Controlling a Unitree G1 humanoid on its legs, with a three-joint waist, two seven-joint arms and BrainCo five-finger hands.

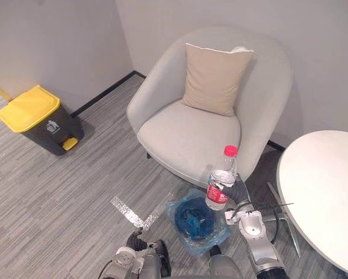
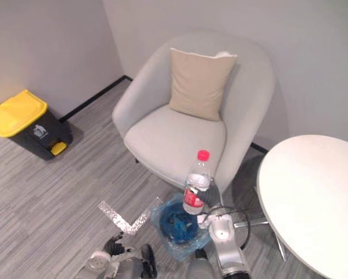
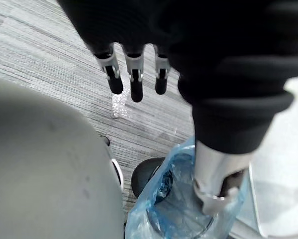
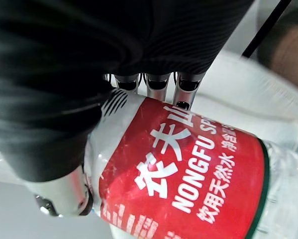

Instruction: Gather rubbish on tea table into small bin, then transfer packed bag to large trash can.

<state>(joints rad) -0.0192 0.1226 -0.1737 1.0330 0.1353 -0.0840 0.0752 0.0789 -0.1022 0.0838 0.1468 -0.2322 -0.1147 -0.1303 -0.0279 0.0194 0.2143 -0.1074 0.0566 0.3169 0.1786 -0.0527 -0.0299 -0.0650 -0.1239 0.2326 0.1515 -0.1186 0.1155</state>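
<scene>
- Upright, red cap up, the clear water bottle [image 1: 222, 180] sat in the robot's right hand [image 1: 239, 192], whose fingers [image 4: 158, 84] and thumb were wrapped round its red label.
- Directly below and a little to the robot's left lay the small bin [image 1: 175, 216], lined with a blue bag and open at the top; the bottle's base showed over the rim on the armchair side.
- Judged from that line-up, a short shift leftward and a release, or a tip of the long axis towards the opening, would have landed the bottle inside; a straight drop risked clipping the rim.
- Idle and low beside the bin, the left hand [image 3: 135, 69] hung with straight, relaxed fingers, holding nothing.
- Off to the robot's right stood the round white counter [image 1: 330, 192]; the yellow-lidded large trash can [image 1: 37, 119] waited well apart by the wall, to the left of the grey armchair [image 1: 185, 133].
</scene>
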